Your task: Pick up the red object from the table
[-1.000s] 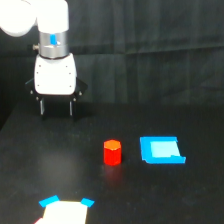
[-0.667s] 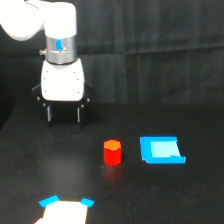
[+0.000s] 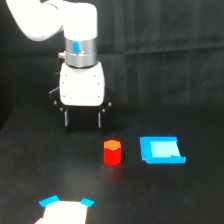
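The red object (image 3: pixel 112 152) is a small stubby red block with an orange-tinged top, standing upright on the black table (image 3: pixel 150 200) near the middle of the exterior view. My gripper (image 3: pixel 82 120) hangs from the white arm, up and to the exterior view's left of the block, apart from it. Its two dark fingers (image 3: pixel 65 118) point down and stand spread, open, with nothing between them.
A bright blue flat tray-like piece (image 3: pixel 161 150) lies just to the exterior view's right of the red block. A white card with blue corners (image 3: pixel 65 210) sits at the bottom edge. A dark curtain forms the backdrop.
The arm and gripper have moved toward the exterior view's right and lower, closer to the red block. The block and blue tray have not moved.
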Available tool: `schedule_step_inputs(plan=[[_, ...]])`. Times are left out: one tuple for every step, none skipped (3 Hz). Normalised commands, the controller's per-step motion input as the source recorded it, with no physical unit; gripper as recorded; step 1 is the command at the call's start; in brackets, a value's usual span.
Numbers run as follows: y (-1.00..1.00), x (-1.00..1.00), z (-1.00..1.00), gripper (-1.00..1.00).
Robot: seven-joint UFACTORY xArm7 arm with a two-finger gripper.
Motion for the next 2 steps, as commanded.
schedule_step_inputs(plan=[[-1.0,1.0,-0.46,0.82],[-1.0,0.66,-0.24,1.0]])
